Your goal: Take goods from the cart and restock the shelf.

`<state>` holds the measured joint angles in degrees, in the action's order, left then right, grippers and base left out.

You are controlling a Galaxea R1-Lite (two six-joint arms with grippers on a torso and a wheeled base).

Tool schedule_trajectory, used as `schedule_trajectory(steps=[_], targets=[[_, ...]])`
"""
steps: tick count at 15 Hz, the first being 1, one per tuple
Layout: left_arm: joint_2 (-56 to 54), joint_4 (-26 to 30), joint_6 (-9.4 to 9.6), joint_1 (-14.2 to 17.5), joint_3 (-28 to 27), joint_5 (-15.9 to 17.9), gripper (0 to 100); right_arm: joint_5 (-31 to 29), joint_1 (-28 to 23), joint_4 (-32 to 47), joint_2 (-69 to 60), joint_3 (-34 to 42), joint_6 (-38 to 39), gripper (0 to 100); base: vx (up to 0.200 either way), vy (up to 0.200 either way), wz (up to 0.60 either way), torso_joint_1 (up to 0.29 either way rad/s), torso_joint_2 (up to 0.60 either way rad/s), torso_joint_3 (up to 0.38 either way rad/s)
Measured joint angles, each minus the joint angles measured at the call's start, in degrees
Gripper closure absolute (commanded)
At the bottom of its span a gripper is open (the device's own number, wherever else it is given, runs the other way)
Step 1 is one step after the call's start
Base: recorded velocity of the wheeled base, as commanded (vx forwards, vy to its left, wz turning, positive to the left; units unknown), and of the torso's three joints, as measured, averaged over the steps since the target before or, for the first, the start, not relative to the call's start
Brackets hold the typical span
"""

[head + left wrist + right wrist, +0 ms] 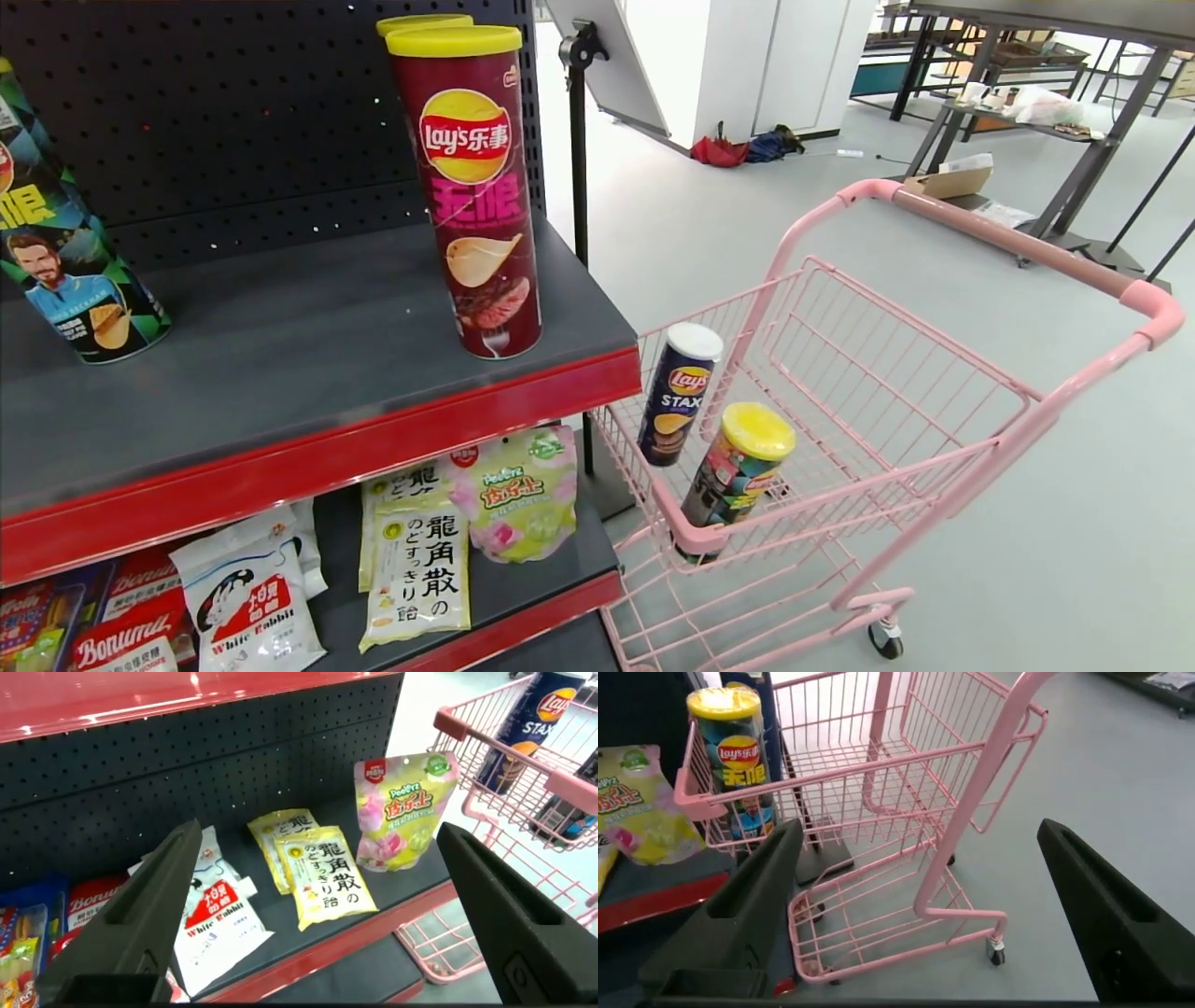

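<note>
- right gripper [917, 826] sits closest to the lens, fingers spread wide with nothing between them; it hangs low beside the cart [990, 737], facing the yellow-lid can [738, 756]
- left gripper [320, 829] is the same deal, released and empty; it's parked in front of the lower shelf, looking at the bags [322, 877]
- the goods: blue can [679, 392] and yellow-lid can [738, 467] both stand in the cart's [1008, 252] basket, at the corner nearest the shelf [280, 355]; the yellow-lid one leans on the front rim
- my guess is the step is grabbing a can, and the right arm looks better placed; I'd take the yellow-lid one first, clamp mid-body, lift straight up until it clears the rim; then stand it in the bare stretch between the green can [65, 271] and red can [476, 187]
- risk: it's tall and smooth, so a high or slanted grip could let it swing or knock the blue can
- head view gives you the top shelf and drop spot; right wrist view gives the cart's bottom rack; left wrist view gives the lower shelf's pegboard back
</note>
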<state>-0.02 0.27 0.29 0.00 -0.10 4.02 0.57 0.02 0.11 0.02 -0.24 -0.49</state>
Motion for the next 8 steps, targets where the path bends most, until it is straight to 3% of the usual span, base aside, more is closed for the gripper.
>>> schedule_trajectory(steps=[3, 5, 8], targets=[[0.0, 0.0, 0.02, 0.0, 0.0, 0.0, 0, 1.5, 0.6, -0.2, 4.7, -7.4, 3.3, 0, 0.000, 0.000, 0.00, 0.000, 0.00, 0.000], [0.0, 0.0, 0.04, 0.0, 0.0, 0.0, 0, 3.3, 2.5, -2.3, 14.4, -14.4, 4.7, 0, 0.000, 0.000, 0.00, 0.000, 0.00, 0.000], [0.0, 0.0, 0.04, 0.0, 0.0, 0.0, 0, 6.3, 8.3, -15.9, 36.1, -19.0, 5.7, 0, 0.000, 0.000, 0.00, 0.000, 0.00, 0.000]])
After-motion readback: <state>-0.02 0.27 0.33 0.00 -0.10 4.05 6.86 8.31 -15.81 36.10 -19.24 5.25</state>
